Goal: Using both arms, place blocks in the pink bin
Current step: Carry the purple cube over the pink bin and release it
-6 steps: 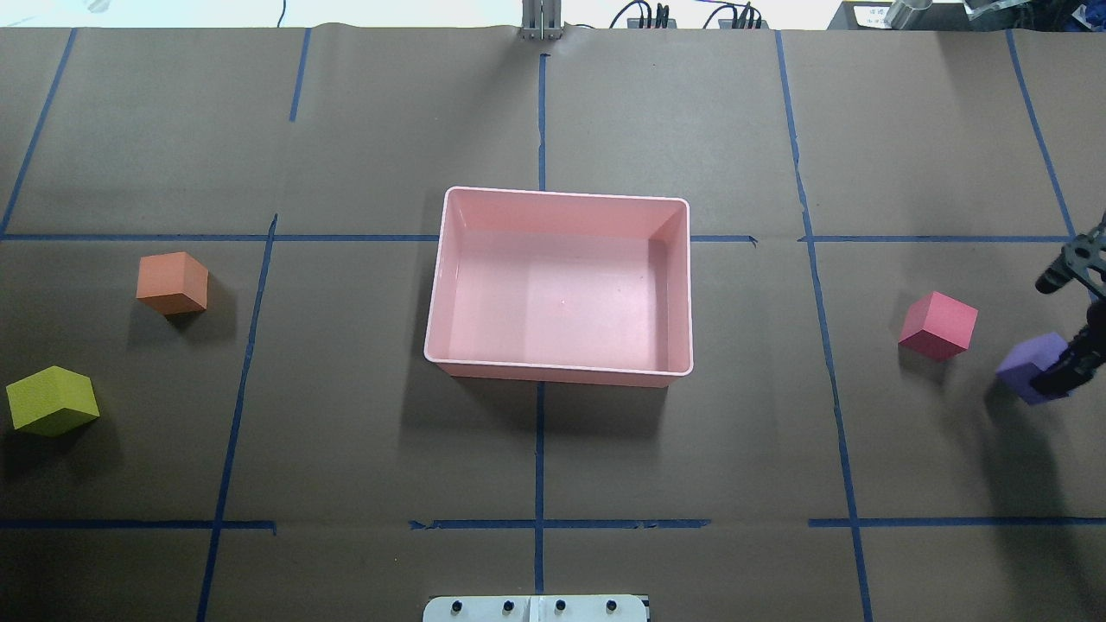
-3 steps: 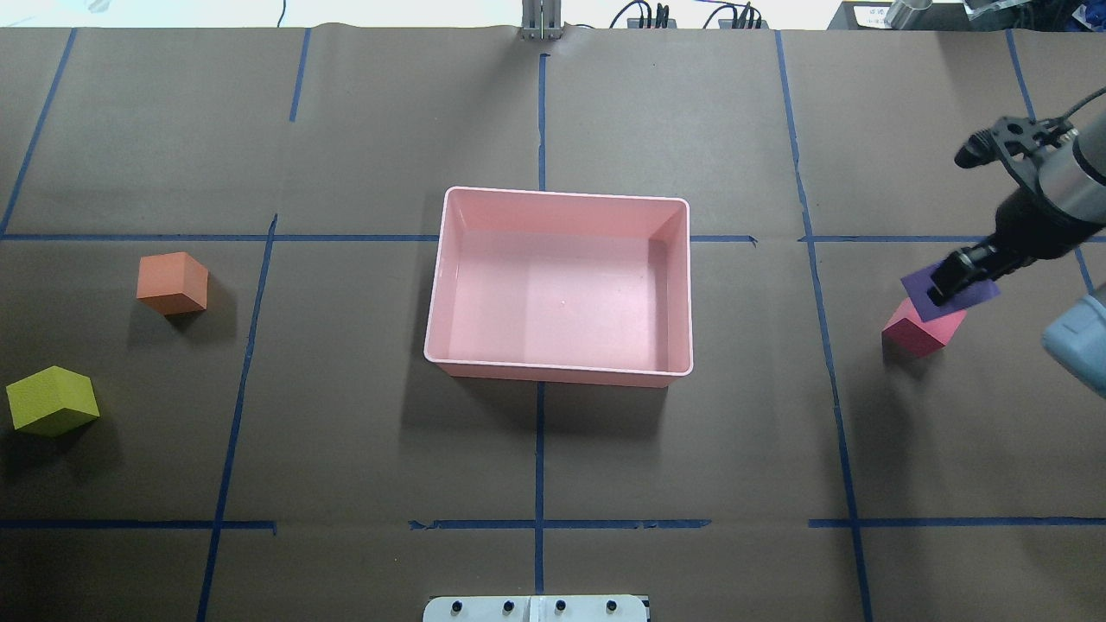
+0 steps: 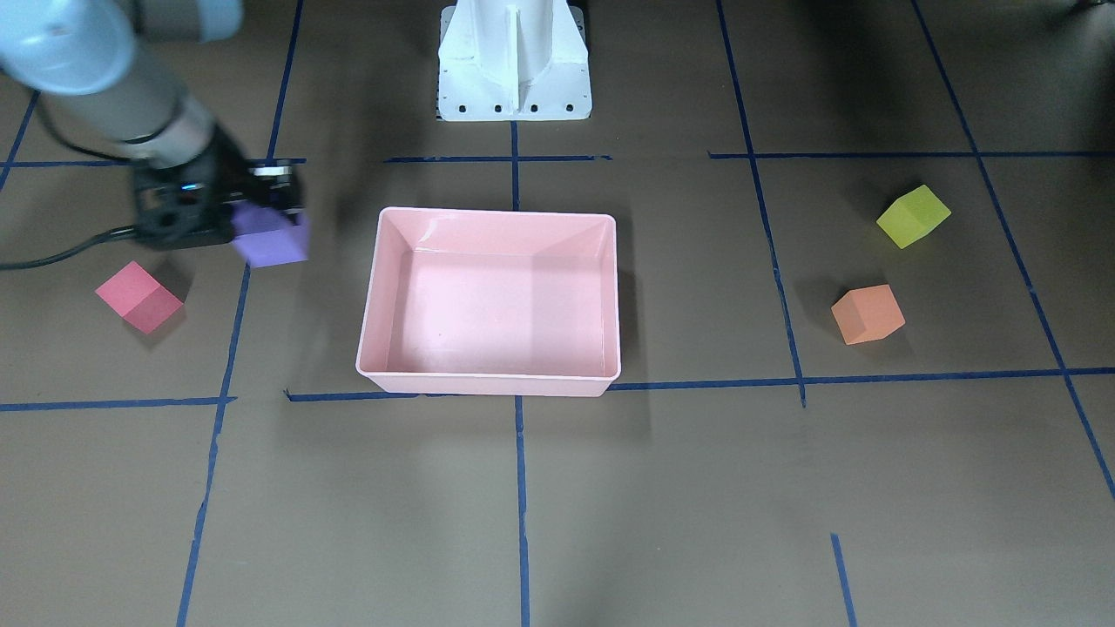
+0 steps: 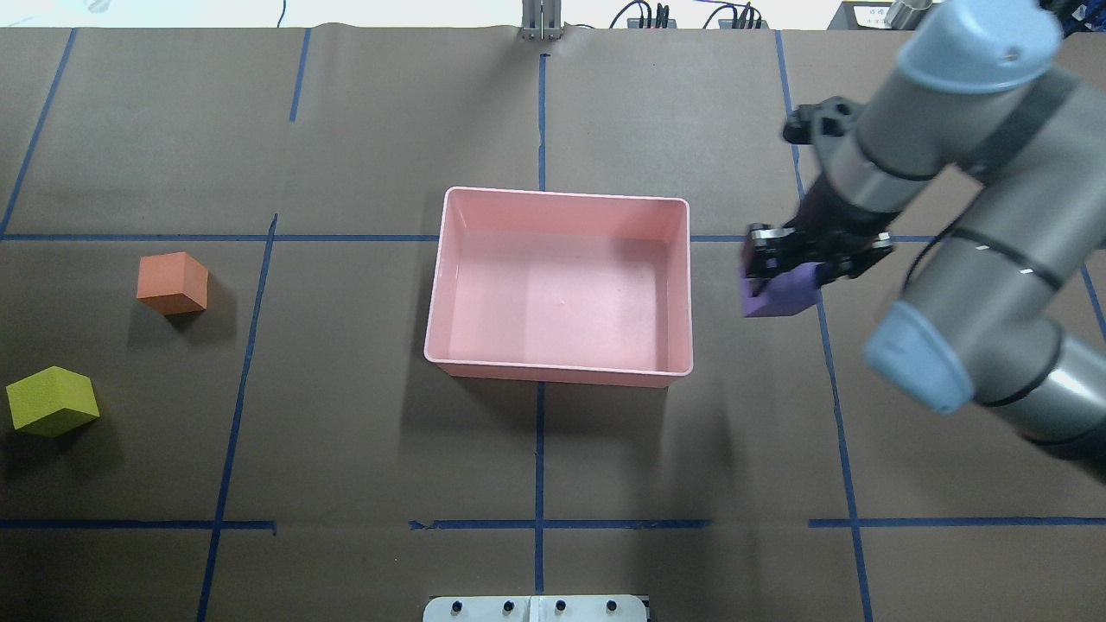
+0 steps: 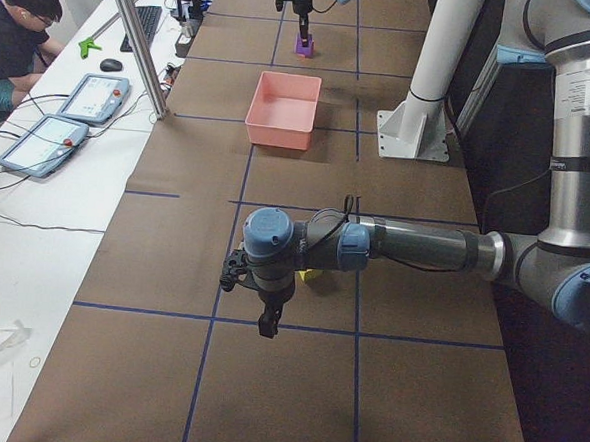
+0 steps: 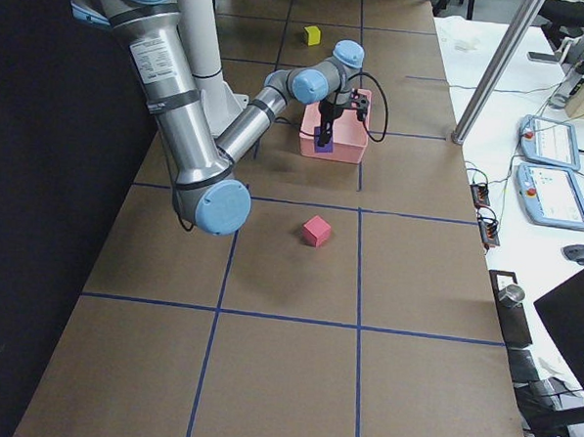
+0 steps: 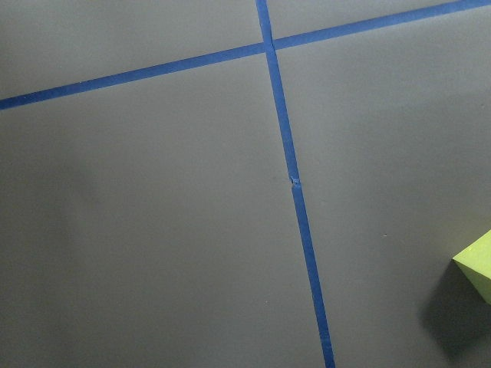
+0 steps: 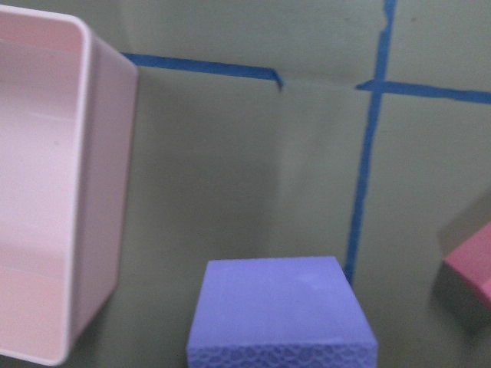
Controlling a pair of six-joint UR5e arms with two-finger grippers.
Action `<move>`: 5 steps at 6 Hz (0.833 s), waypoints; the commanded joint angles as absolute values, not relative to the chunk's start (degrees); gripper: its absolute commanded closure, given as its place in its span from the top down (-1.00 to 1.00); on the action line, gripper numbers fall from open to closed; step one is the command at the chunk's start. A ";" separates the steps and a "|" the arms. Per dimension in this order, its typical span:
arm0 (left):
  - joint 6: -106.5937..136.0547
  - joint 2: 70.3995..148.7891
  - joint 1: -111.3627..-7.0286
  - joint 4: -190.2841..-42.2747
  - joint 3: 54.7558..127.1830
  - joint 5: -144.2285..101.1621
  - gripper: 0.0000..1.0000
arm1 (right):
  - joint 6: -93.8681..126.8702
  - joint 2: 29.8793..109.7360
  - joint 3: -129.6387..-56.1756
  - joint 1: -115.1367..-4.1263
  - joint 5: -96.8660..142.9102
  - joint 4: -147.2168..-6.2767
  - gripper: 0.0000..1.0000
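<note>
My right gripper [image 4: 791, 269] is shut on the purple block [image 4: 778, 300] and holds it above the table, just right of the pink bin's [image 4: 562, 193] right wall. The bin has nothing in it. The held block also shows in the front view [image 3: 272, 239] and the right wrist view [image 8: 280, 310]. The red-pink block [image 3: 139, 296] lies on the table farther right; the arm hides it in the overhead view. The orange block [image 4: 173, 282] and the yellow-green block [image 4: 52, 400] lie at the far left. My left gripper [image 5: 267, 320] hangs near the yellow-green block [image 5: 312, 275]; I cannot tell if it is open.
The white fixed pedestal [image 3: 512, 61] stands at the robot's side of the table, behind the bin. Blue tape lines cross the brown table cover. An operator [image 5: 16, 24] sits at a side table with tablets.
My right arm has swung in from the table's right edge toward the bin with the purple block in its grip. It has passed over the red-pink block. That block has shifted slightly left; the other blocks on the table have not moved.
</note>
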State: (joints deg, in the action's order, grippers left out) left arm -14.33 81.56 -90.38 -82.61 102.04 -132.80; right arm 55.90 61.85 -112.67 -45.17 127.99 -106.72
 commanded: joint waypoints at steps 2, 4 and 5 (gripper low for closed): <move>-14.76 81.74 -90.35 -82.71 102.13 -132.72 1.00 | 75.57 50.37 -105.56 -39.99 124.19 -106.70 0.86; -14.50 81.83 -89.91 -83.14 103.00 -132.80 1.00 | 81.37 48.79 -105.64 -39.99 124.10 -106.61 1.00; -14.41 82.96 -89.74 -88.63 103.44 -132.80 1.00 | 79.65 48.69 -105.73 -41.03 123.41 -106.61 1.00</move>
